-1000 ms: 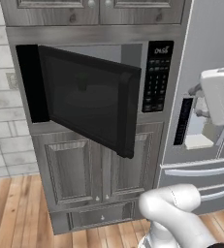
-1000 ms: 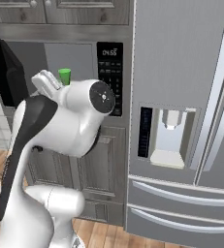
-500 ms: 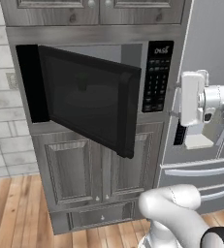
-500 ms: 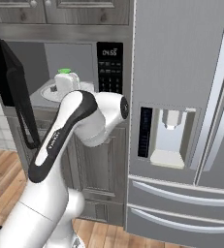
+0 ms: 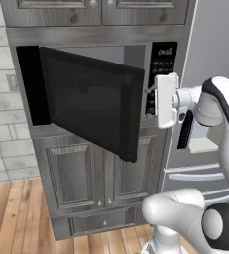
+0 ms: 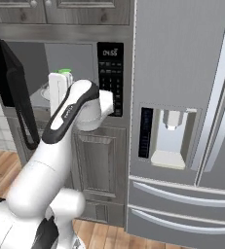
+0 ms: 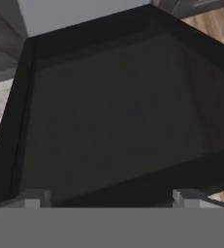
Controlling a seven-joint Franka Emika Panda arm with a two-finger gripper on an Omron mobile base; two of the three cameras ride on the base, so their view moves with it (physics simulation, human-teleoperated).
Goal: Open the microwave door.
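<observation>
Microwave door (image 5: 91,101) glossy black w/ dark window, swung partway open.

Microwave wall, fridge to its right

We see the microwave door (image 5: 91,101) swung out leftward from the microwave (image 5: 136,64), cabinet doors (image 5: 93,173) below, fridge (image 6: 182,121) right.

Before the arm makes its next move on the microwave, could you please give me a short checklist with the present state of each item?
1. Door swung out from the microwave: ok, partly open.
2. Door fully open: not ok.
3. Gripper near the door's free edge: ok.
4. Gripper touching the door: cannot tell.
5. Fingers spread apart: ok, nothing between them.
6. Fridge apart from the arm: ok.
</observation>
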